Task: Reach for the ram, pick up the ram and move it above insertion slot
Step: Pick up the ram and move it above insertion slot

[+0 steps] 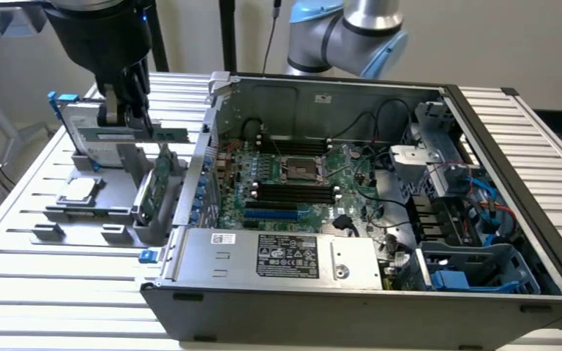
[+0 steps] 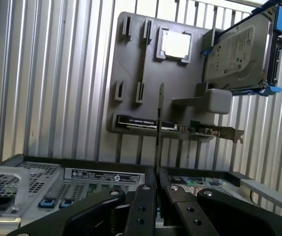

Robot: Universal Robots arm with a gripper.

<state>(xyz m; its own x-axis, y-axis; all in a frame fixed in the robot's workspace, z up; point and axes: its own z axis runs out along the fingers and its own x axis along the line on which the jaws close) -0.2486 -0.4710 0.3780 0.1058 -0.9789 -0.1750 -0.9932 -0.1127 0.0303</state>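
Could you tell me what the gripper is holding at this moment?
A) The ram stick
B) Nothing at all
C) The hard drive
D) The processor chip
A: the gripper is shut on the thin ram, seen edge-on between its fingers and lifted off the grey holder, while the hard drive and the processor sit in the holder.

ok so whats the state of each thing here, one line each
pincer: shut on the ram
ram: held edge-on, lifted above the gray holder
gray holder: chip, hard drive and card sit in it
hard drive: standing in the holder
computer case: side open, motherboard exposed
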